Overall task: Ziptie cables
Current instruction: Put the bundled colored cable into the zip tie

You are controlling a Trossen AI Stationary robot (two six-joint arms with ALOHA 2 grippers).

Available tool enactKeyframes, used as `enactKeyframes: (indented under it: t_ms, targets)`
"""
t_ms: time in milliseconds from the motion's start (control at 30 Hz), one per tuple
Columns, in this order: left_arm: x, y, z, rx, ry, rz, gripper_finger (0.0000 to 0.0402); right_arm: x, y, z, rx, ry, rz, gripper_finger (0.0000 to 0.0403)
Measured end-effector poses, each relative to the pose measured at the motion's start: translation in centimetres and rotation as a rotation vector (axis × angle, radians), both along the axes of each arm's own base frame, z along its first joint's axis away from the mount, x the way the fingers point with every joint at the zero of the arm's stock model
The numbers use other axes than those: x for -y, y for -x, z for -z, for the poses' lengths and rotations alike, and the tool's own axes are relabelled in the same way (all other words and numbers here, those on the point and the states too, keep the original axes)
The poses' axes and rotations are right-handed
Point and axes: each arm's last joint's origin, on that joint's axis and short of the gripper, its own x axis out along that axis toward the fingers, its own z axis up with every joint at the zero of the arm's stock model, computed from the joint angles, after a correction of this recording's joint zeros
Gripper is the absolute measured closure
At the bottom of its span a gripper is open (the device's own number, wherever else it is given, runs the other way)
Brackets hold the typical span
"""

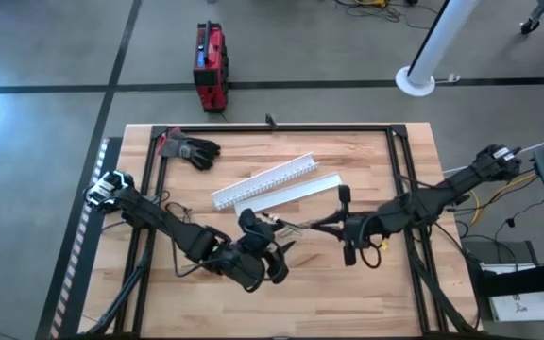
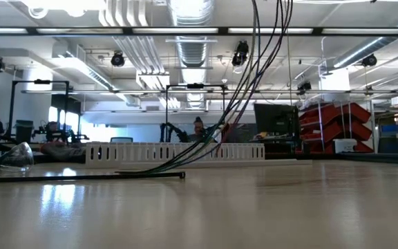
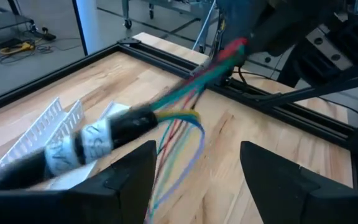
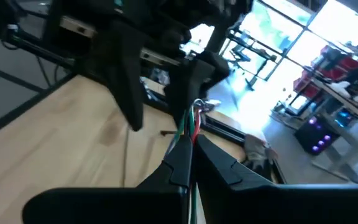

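Here we see the right gripper (image 4: 190, 146), jaws pressed together pinching the cables (image 1: 302, 225) at mid-table. The left gripper (image 3: 194, 171) faces it with jaws spread, the wires between them. Both arms reach inward well above the table (image 1: 366, 283), bare wood open toward its near edge. The bundle runs lengthwise between the grippers, just beside the white slotted channel (image 1: 263, 181).

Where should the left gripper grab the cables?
Just beyond the dark sleeved end, where the cables run taut toward the right gripper, which is shut on them. The left gripper is open below; come from underneath, fingers straddling the bundle.
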Motion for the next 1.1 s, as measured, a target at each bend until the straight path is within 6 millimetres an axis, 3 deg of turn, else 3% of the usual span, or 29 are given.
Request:
enactKeyframes:
  t_ms: [233, 567, 967, 1100]
  targets:
    - [0.2, -0.2, -0.4, 0.036, -0.002, 0.014, 0.0197, -1.6, 0.7, 0.3, -0.018, -0.020, -0.168, 0.0403]
    - [1.8, -0.5, -2.0, 0.124, -0.052, 0.201, 0.0206, -1.5, 0.9, 1.5, -0.051, -0.018, -0.110, 0.0403]
    - [1.8, -0.6, -2.1, 0.142, -0.046, 0.195, 0.0189, -1.4, 1.1, 2.4, -0.085, -0.047, -0.110, 0.0403]
    - [1.7, -0.6, -2.2, 0.144, -0.052, 0.179, 0.0203, -1.4, 1.2, 2.8, -0.093, -0.047, -0.109, 0.0403]
